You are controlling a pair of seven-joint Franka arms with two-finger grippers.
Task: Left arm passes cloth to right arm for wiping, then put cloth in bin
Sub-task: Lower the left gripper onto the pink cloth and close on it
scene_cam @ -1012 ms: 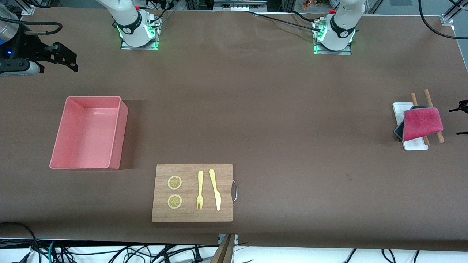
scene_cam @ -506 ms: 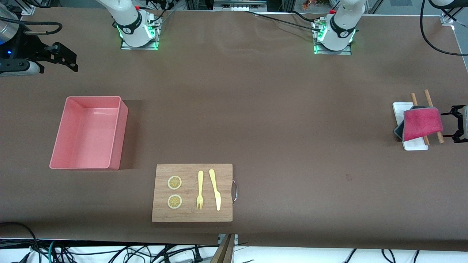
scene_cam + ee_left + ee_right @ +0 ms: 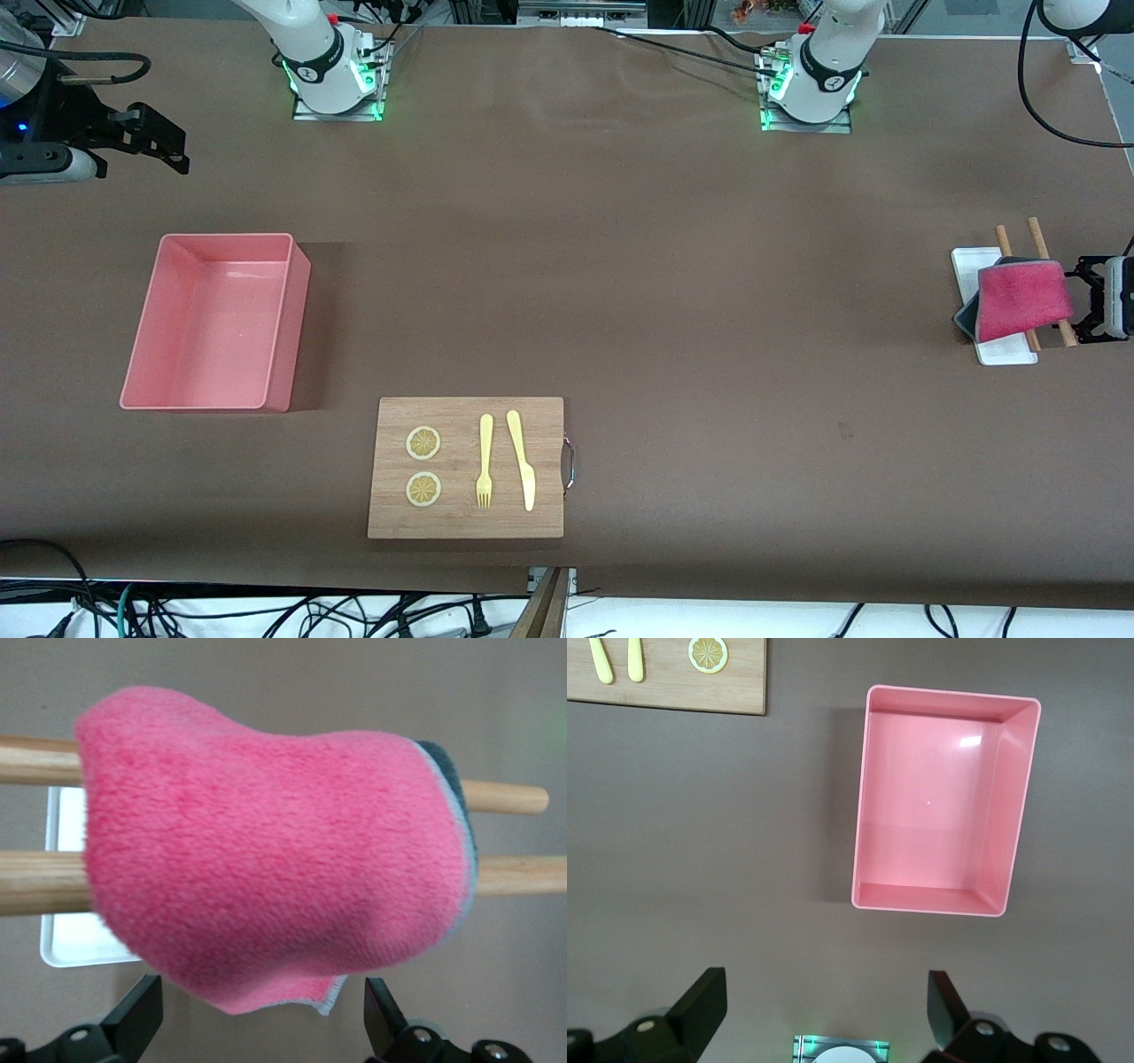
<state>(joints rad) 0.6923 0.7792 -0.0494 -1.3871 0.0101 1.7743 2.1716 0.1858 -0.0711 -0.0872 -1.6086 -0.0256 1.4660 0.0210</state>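
The crimson-pink cloth (image 3: pixel 1023 301) with grey backing lies draped over two wooden rods (image 3: pixel 1035 232) and a narrow white tray (image 3: pixel 1005 353) at the left arm's end of the table. My left gripper (image 3: pixel 1083 301) is open and empty, right beside the cloth's edge. In the left wrist view the cloth (image 3: pixel 266 850) fills the picture and my left gripper (image 3: pixel 263 1019) has one finger on each side of the hanging hem, not touching it. The salmon-pink bin (image 3: pixel 288 328) stands empty toward the right arm's end. My right gripper (image 3: pixel 180 149) waits open and empty, high over the table near the bin (image 3: pixel 1014 797).
A wooden cutting board (image 3: pixel 461 523) with two lemon slices (image 3: pixel 423 443), a yellow fork (image 3: pixel 485 461) and a yellow knife (image 3: pixel 521 459) lies nearer the front camera than the bin. The right wrist view shows a corner of the board (image 3: pixel 664 691).
My left gripper has come into the front view from the table's end and moved up to the cloth's edge. The cloth and the right arm have not moved.
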